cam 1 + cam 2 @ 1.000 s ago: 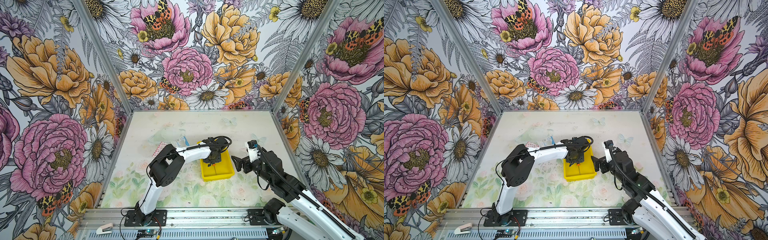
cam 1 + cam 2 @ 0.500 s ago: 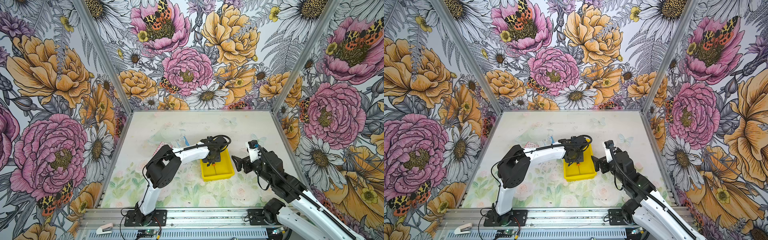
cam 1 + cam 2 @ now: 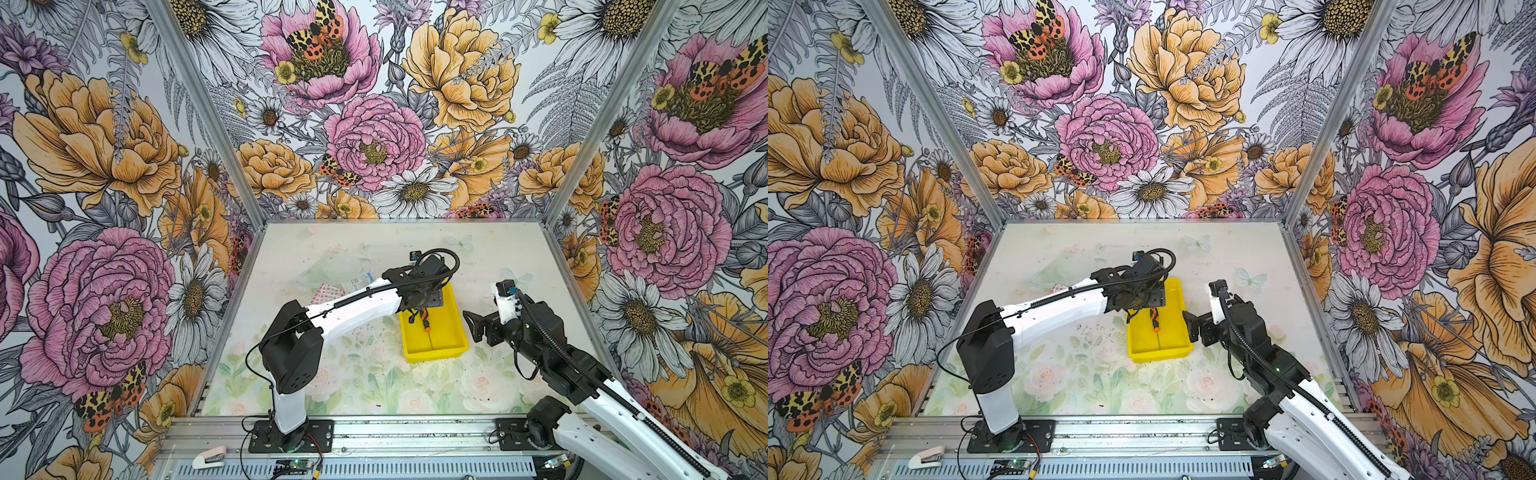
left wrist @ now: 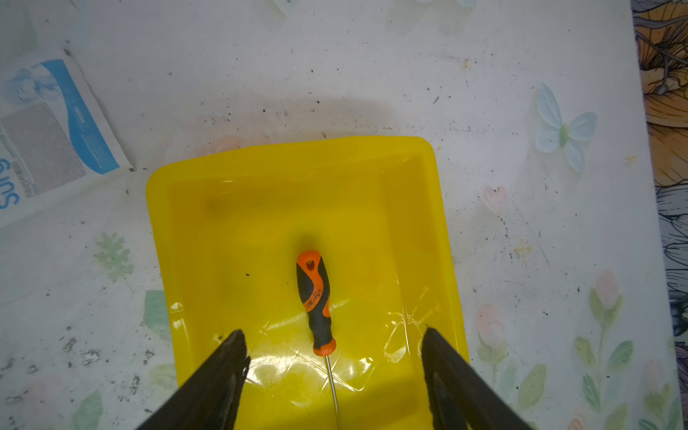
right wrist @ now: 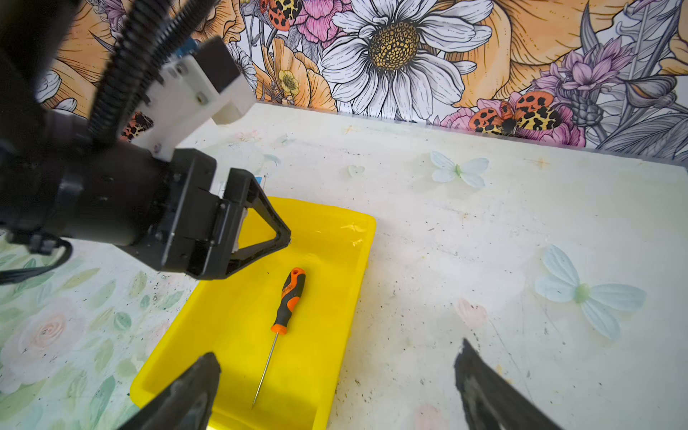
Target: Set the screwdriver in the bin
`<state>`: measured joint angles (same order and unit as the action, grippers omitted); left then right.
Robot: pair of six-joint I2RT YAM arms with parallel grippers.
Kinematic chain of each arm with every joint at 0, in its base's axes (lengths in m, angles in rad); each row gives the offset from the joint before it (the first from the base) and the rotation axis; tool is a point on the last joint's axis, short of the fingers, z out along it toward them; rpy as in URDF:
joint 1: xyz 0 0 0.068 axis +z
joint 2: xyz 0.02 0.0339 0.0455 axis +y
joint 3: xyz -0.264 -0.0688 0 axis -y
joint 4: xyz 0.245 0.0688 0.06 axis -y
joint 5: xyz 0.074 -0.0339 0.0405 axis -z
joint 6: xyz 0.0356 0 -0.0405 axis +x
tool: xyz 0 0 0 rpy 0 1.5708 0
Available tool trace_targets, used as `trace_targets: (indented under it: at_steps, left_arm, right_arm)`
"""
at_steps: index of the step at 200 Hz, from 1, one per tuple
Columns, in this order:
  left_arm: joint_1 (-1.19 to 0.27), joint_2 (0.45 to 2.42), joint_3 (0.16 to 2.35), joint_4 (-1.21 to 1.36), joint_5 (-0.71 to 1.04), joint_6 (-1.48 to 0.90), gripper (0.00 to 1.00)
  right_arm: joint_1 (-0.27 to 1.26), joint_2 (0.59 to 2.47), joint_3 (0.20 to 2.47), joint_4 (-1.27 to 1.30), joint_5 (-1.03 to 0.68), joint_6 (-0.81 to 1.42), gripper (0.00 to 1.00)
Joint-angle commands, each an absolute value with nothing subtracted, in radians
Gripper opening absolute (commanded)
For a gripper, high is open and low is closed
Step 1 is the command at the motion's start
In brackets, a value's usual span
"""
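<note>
The left gripper's fingers (image 4: 219, 372) stand wide apart with nothing between them in contact. The left gripper (image 4: 333, 331) hangs over the bin, and the right wrist view shows it lifted clear of the bin floor and of the tool below. The right gripper's fingers (image 5: 186, 394) are also spread wide and empty. In both top views the right gripper (image 3: 471, 328) sits just off the bin's 3 o'clock side, low over the table and pointing toward the bin.

The screwdriver (image 4: 314, 298) lies flat on the floor of the yellow bin (image 4: 298, 149), free of both grippers. In both top views its long axis runs roughly from 12 o'clock to 6 o'clock, in line with the bin's long sides. The orange-and-black handle (image 3: 424, 320) lies toward 12 o'clock, the far wall. The thin grey shaft (image 5: 266, 372) points toward 6 o'clock, the arm bases. The handle rests near the bin's middle, partly under the left wrist in the top views. The shaft tip stops short of the 6 o'clock wall, as the right wrist view shows.

The bin (image 3: 1158, 353) stands on the flower-printed table (image 3: 374, 386) between the 2 arms. A white-and-blue packet (image 4: 48, 130) lies on the table near the bin's 10 o'clock corner, apart from it.
</note>
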<state>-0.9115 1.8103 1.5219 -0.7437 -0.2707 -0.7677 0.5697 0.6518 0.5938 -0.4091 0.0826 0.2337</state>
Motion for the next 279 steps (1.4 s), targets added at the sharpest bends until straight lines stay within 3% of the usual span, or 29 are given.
trace_targets:
  at_steps: [1, 25, 34, 57, 102, 204, 279]
  left_arm:
    - [-0.911, 1.764, 1.504, -0.739, -0.324, -0.651, 0.83]
    - [-0.890, 1.730, 1.470, -0.739, -0.312, -0.612, 0.88]
    - [-0.880, 1.705, 1.452, -0.738, -0.316, -0.601, 0.95]
    - [-0.857, 1.639, 1.400, -0.715, -0.344, -0.541, 0.99]
    - [-0.758, 1.481, 1.247, -0.636, -0.288, -0.466, 0.99]
    - [-0.353, 1.134, 0.869, -0.444, -0.008, -0.331, 0.99]
    - [-0.117, 0.974, 0.716, -0.409, -0.026, -0.303, 0.99]
  right_arm:
    - [0.562, 0.679, 0.644, -0.401, 0.089, 0.279, 0.99]
    - [0.562, 0.721, 0.674, -0.401, 0.106, 0.322, 1.00]
    - [0.560, 0.732, 0.684, -0.401, 0.115, 0.332, 0.99]
    - [0.560, 0.774, 0.697, -0.394, 0.162, 0.342, 0.99]
    - [0.551, 0.850, 0.744, -0.389, 0.234, 0.359, 0.99]
    - [0.540, 0.873, 0.780, -0.390, 0.440, 0.462, 0.99]
    - [0.473, 0.963, 0.748, -0.274, 0.509, 0.382, 0.99]
